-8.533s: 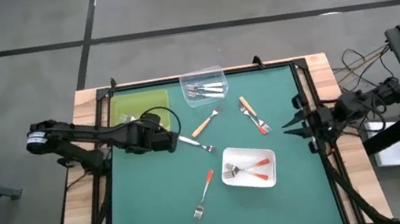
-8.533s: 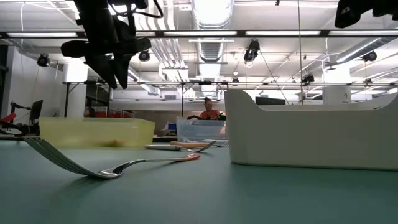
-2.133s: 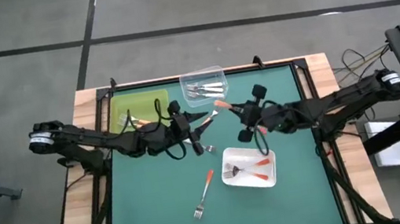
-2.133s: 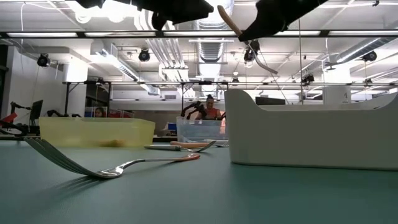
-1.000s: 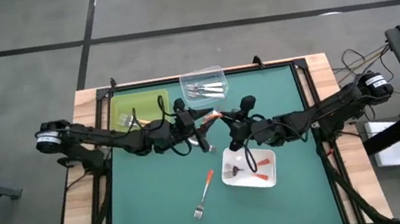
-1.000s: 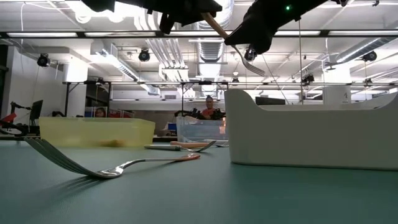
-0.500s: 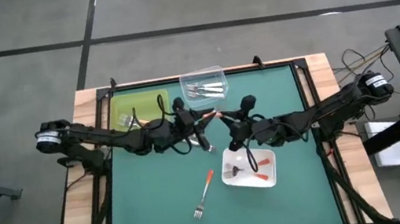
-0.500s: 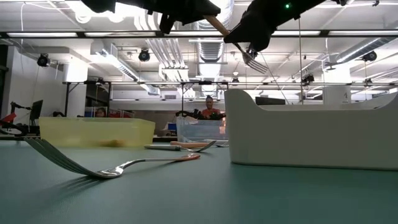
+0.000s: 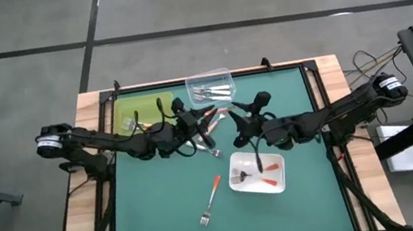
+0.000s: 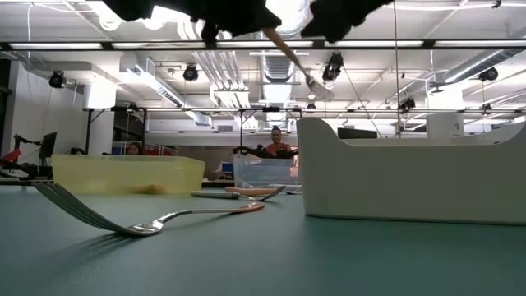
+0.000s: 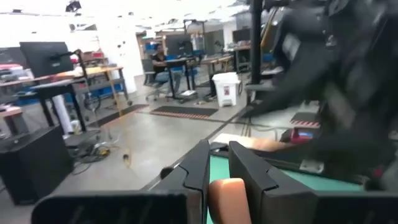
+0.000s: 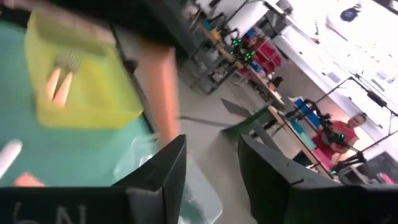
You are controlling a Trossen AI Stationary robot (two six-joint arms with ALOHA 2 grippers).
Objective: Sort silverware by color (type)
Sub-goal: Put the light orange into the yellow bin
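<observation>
Places are given rel. to the white tray [image 9: 275, 180], which sits on the green mat [image 9: 165, 220] right of centre.

Far left of it, at the mat's back-left corner, a yellow tray [image 9: 147, 104] is seen w/ two tan-handled forks [image 12: 59, 78] inside. The left gripper [image 9: 208, 118] is held up-left of the white tray, above the mat, fingers pinched narrow on a tan-handled fork [image 9: 218, 112]; in the left wrist view the orange-tan handle end [image 11: 228, 198] is clamped betw. the two dark fingers [image 11: 194, 171]. In the low view this fork [image 10: 289, 54] is seen slanting down from the left gripper, its head hanging free in the air.

Below that gripper a small fork [image 9: 213, 150] is laid on the mat. Down-left of the white tray a red-orange-handled fork [image 9: 210, 198] is laid well apart from it. Behind the white tray, at the mat's back edge, a clear tray [image 9: 210, 87] w/ white-handled forks [image 9: 214, 92] is placed.

The right gripper [image 9: 242, 122] is held just above the white tray's back-left corner, close beside the left gripper; its fingers [image 12: 163, 171] are spread apart w/ nothing betw. them. Inside the white tray red-orange-handled forks [image 9: 263, 177] are laid. Both arms are crossed over the mat's middle, so the strip betw. the clear tray and the white tray is partly covered.
</observation>
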